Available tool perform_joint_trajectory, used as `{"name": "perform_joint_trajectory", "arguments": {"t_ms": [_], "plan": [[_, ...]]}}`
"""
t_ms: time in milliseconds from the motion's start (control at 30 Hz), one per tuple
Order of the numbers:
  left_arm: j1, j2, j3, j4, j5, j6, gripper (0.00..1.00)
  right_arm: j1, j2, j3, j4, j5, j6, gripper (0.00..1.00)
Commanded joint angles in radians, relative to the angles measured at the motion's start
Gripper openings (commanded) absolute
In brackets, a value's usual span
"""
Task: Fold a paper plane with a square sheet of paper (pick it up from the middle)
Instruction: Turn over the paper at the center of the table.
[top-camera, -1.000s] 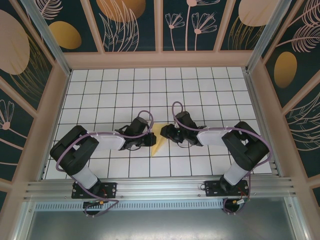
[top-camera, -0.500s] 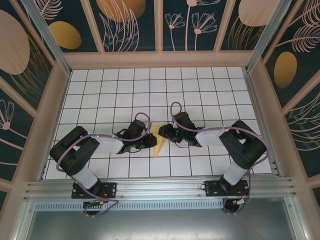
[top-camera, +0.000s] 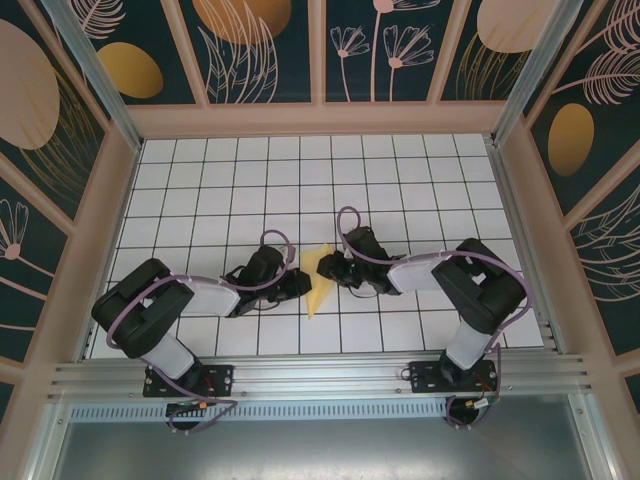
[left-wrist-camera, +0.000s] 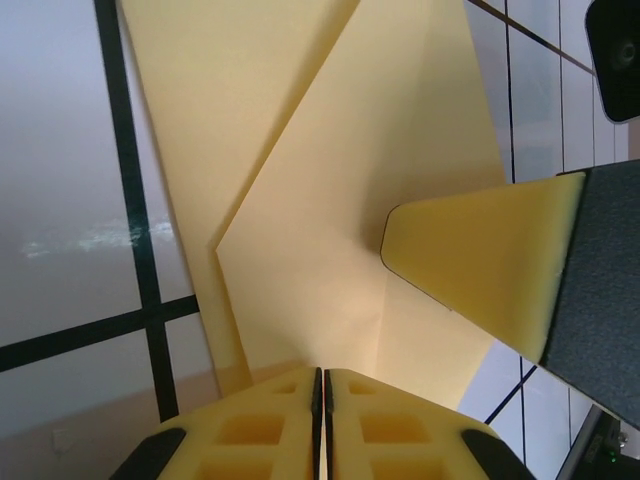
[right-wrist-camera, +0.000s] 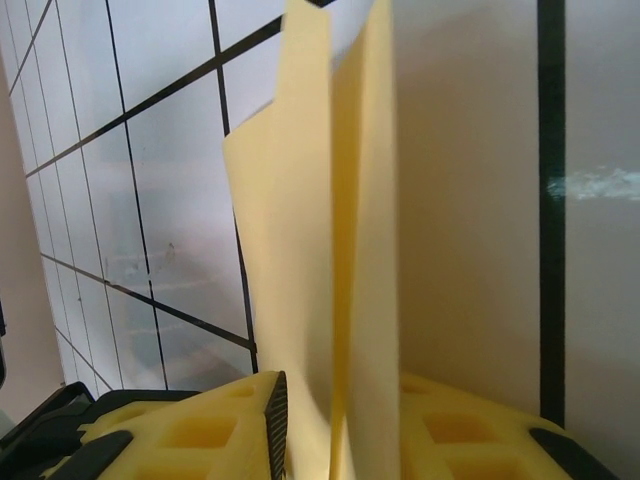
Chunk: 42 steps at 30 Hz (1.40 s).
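The plane lies partly folded on the surface, towards its front. The left fingers are pressed together, with their tips at the plane's edge. The right fingers stand open around its upright layers, closing on them.
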<state>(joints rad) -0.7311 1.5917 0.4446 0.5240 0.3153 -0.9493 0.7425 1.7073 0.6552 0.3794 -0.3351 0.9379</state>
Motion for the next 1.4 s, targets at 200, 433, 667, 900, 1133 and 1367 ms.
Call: {"name": "perform_joint_trajectory", "arguments": {"t_ms": [200,433,667,900,1133,1367], "plan": [[-0.001,-0.027,-0.036,0.08,0.016,-0.042,0.13,0.009,0.047,0.011,0.092,-0.031,-0.013,0.26],[0.0,-0.027,-0.04,0.09,0.023,-0.045,0.13,0.009,0.061,0.02,0.125,-0.062,-0.024,0.19],[0.0,-0.073,-0.053,0.105,0.018,-0.049,0.16,0.004,0.014,0.026,0.068,-0.051,-0.065,0.06],[0.0,-0.282,-0.114,0.107,-0.079,-0.037,0.3,0.0,-0.143,0.151,-0.357,0.15,-0.231,0.04],[0.001,-0.503,-0.107,-0.157,-0.302,0.066,0.37,0.013,-0.17,0.464,-1.027,0.627,-0.415,0.05],[0.001,-0.642,-0.12,-0.278,-0.49,0.078,0.4,0.072,0.13,0.722,-1.513,1.053,-0.31,0.06]]}}
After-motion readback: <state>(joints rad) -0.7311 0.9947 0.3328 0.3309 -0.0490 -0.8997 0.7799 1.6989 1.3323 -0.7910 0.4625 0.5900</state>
